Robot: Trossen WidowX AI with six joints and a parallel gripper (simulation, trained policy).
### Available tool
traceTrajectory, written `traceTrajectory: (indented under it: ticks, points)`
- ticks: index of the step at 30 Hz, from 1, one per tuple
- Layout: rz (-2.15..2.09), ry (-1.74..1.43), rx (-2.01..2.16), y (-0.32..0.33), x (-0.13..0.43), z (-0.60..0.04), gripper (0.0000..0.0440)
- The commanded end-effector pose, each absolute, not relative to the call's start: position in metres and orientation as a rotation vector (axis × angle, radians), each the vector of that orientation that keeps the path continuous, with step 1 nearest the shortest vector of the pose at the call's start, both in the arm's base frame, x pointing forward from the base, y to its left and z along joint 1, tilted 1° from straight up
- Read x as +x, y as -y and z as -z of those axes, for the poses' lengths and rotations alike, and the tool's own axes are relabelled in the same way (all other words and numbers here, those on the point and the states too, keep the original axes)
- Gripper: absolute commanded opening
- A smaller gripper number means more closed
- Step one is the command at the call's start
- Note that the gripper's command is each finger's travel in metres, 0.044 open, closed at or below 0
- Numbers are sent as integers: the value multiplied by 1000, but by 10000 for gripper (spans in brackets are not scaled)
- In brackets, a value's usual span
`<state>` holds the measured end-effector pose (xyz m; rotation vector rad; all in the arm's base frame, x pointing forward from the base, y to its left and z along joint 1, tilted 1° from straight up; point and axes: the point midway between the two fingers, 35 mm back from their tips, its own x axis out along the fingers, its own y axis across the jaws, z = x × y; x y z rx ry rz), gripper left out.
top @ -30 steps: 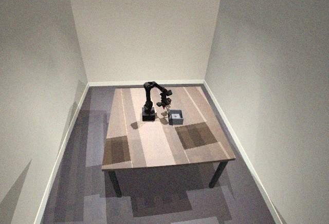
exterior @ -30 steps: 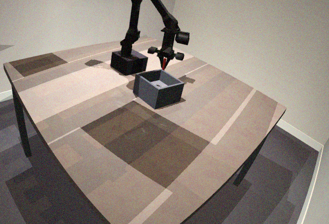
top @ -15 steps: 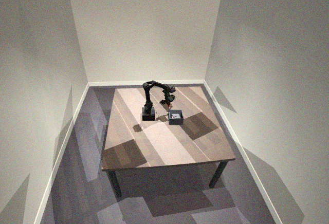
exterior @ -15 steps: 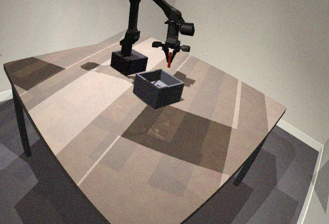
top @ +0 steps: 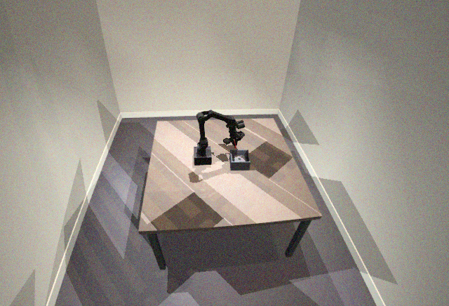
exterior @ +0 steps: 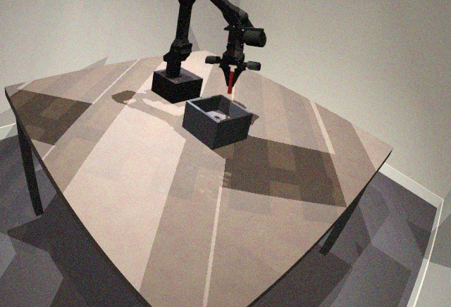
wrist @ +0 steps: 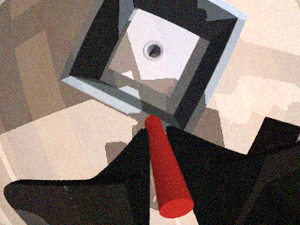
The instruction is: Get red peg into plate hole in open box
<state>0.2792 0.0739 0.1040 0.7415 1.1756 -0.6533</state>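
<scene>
My gripper (top: pixel 234 144) (exterior: pixel 230 82) (wrist: pixel 156 133) is shut on the red peg (top: pixel 235 145) (exterior: pixel 230 82) (wrist: pixel 168 169). The peg hangs nearly upright between the fingertips, its lower end free below them. In the exterior view the peg's lower end shows just above the back edge of the open grey box (top: pixel 240 166) (exterior: pixel 199 124) (wrist: pixel 220 66). In the wrist view the box lies beyond the peg's far end. The white plate (exterior: pixel 211 115) (wrist: pixel 175 58) at the box bottom has a round hole (wrist: pixel 153 51) near its middle. The peg is outside the box's hollow in the wrist view.
The arm's black base (top: pixel 202 160) (exterior: pixel 176 89) stands on the wooden table (top: pixel 246 201) (exterior: pixel 145 187), to the left of the box. The box walls rise around the plate. Shadows and light patches cross the table top.
</scene>
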Motion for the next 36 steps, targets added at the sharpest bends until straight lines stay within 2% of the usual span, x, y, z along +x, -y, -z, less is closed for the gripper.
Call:
traceTrajectory:
  ticks: [1,29,31,34,36]
  points:
    - [672,-1163,754,-62,290,-103,0]
    - [773,-1212,841,-9,328,-56,18]
    - [776,-1223,833,-7,328,-49,45]
    - [777,-1238,817,-5,330,-41,121]
    - [781,-1257,797,-3,330,-37,150]
